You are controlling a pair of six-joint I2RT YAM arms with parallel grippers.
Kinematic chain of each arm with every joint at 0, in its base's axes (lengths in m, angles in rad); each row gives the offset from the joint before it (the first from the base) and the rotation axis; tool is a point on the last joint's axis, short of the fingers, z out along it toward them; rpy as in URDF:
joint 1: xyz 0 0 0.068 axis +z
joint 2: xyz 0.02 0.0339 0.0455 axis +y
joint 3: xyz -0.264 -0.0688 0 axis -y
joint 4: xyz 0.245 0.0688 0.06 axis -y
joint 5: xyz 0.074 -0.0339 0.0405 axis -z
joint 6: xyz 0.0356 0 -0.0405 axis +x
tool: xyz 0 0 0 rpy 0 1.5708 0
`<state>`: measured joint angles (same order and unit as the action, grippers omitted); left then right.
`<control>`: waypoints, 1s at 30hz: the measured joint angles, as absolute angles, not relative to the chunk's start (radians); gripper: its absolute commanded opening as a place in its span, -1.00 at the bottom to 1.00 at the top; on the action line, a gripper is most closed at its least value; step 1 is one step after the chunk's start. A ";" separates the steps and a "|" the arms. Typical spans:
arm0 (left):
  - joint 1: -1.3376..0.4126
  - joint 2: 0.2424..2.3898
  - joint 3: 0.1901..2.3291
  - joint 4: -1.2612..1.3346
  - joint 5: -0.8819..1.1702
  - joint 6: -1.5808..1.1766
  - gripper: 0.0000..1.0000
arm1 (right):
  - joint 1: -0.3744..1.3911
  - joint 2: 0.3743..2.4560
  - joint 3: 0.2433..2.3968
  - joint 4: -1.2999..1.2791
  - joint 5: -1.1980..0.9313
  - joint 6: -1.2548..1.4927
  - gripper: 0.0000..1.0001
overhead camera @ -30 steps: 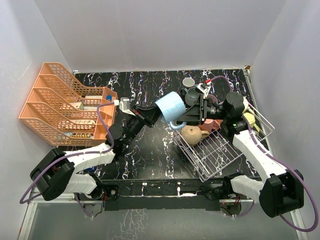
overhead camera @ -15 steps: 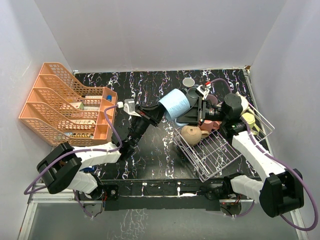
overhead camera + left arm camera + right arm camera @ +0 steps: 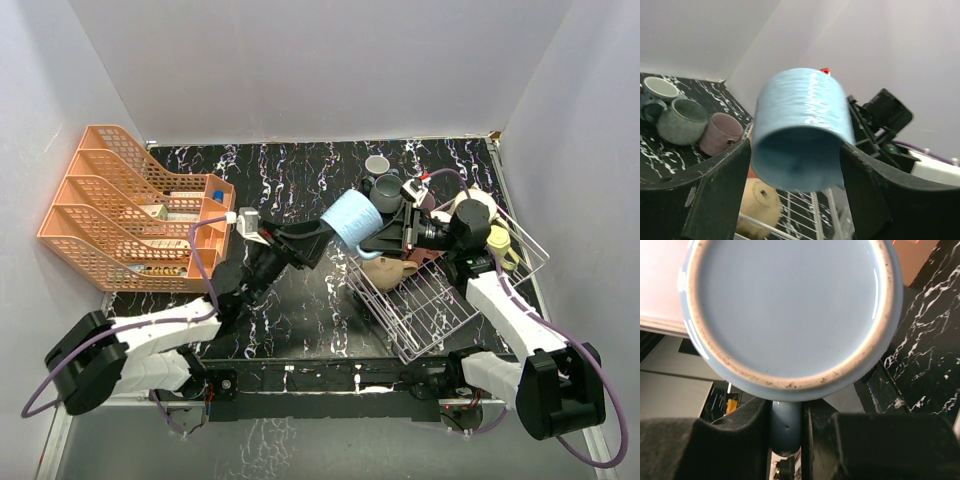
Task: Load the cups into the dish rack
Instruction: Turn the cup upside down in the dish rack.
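A light blue cup [image 3: 352, 217] hangs in the air on its side, over the left corner of the white wire dish rack [image 3: 440, 300]. My right gripper [image 3: 787, 435] is shut on the cup's handle [image 3: 786, 427], and the cup's flat base [image 3: 790, 305] fills the right wrist view. My left gripper [image 3: 795, 185] is open, a finger [image 3: 715, 185] on each side of the cup's mouth [image 3: 797, 160]. A tan cup [image 3: 388, 270] lies in the rack below. A grey-teal cup [image 3: 682, 120], a mauve cup [image 3: 722, 132] and a small grey cup [image 3: 377, 164] stand behind.
The orange tiered tray organizer [image 3: 130, 210] stands at the left edge of the black marbled table. A pale yellow cup [image 3: 498, 240] and a cream cup [image 3: 470, 205] sit at the rack's far right side. White walls enclose the table.
My right gripper has shut on the blue cup's handle. The left gripper, which held the cup, has opened around it. The cup has shifted slightly right toward the rack.
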<state>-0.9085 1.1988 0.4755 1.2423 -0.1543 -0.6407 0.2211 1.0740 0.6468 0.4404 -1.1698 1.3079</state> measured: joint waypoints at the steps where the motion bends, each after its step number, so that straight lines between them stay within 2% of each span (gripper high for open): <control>1: -0.908 1.161 0.460 1.208 -0.141 -0.651 0.50 | 0.208 1.070 0.641 0.440 -1.170 1.306 -0.84; 8: -0.908 0.875 0.445 0.871 -0.038 -0.689 0.64 | 0.104 1.011 0.609 0.419 -1.177 1.252 -0.84; 13: -0.905 0.740 0.482 0.516 -0.014 -0.641 0.94 | 0.036 0.965 0.610 0.377 -1.189 1.164 -0.84; 17: -0.892 0.773 0.674 0.164 -0.033 -0.536 0.95 | -0.012 0.929 0.663 0.205 -1.200 0.976 -0.84; 22: -0.815 0.886 0.927 -0.116 -0.039 -0.397 0.95 | -0.086 0.916 0.807 -0.041 -1.177 0.671 -0.84; 25: -0.682 0.947 0.973 -0.183 0.043 -0.336 0.95 | -0.124 0.907 0.883 -0.178 -1.160 0.490 -0.84; 30: -0.456 1.065 0.930 -0.214 0.197 -0.266 0.95 | -0.151 0.908 1.004 -0.452 -1.089 0.187 -0.84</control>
